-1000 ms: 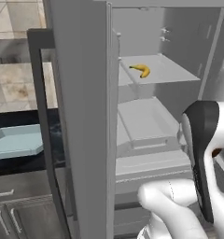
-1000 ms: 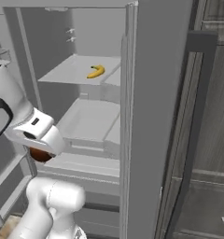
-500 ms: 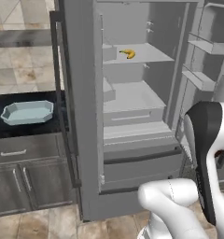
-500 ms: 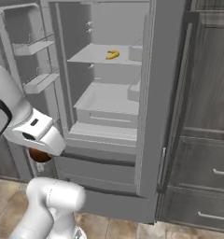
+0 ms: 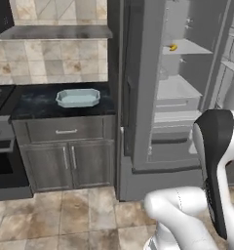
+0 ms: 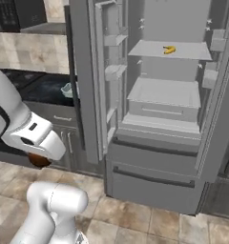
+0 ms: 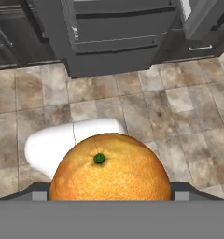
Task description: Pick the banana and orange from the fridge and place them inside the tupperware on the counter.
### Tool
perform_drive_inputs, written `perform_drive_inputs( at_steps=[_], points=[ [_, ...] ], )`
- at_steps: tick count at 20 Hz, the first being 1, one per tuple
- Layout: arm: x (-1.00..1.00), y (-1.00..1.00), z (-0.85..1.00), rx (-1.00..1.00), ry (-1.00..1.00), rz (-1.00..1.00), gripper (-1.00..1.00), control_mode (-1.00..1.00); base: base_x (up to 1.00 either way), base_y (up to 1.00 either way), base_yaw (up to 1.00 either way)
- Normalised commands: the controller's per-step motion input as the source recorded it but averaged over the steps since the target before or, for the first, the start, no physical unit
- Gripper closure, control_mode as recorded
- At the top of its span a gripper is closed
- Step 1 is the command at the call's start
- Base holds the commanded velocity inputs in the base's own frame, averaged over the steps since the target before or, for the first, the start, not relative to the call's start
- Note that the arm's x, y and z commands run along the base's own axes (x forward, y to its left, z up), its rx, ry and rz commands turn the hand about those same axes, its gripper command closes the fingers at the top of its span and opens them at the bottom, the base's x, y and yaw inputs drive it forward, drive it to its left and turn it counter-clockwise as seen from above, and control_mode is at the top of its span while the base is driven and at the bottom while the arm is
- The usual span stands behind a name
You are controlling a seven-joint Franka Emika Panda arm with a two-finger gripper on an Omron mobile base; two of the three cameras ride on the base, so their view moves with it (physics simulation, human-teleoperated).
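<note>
Now orange gripped — gripper, banana shelved

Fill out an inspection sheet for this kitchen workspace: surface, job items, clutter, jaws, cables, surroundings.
Surface: the counter is black and glossy, over grey cabinets.
Job's things: the tupperware sits on the counter with nothing seen inside; the banana lies on an upper shelf of the fridge, whose doors stand open; the orange sits between the jaws.
Clutter: nothing seen.
Grippers: the gripper hangs high over the floor near the robot's base, jaws wide around the orange.
Cables: nothing seen.
Surroundings: tiled floor, tiled wall behind the counter.
</note>
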Motion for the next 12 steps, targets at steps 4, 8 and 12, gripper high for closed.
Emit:
perform_drive_inputs(
  at_steps=[4, 8, 12],
  points=[
    [0.00, 0.00, 0.00, 0.00, 0.00, 0.00, 1.00, 1.00, -0.28, 1.00, 0.21],
    [0.00, 0.00, 0.00, 0.00, 0.00, 0.00, 1.00, 1.00, 0.00, 0.99, 0.09],
    [0.00, 0.00, 0.00, 0.00, 0.00, 0.00, 1.00, 1.00, 0.31, 0.87, 0.00]
  ],
)
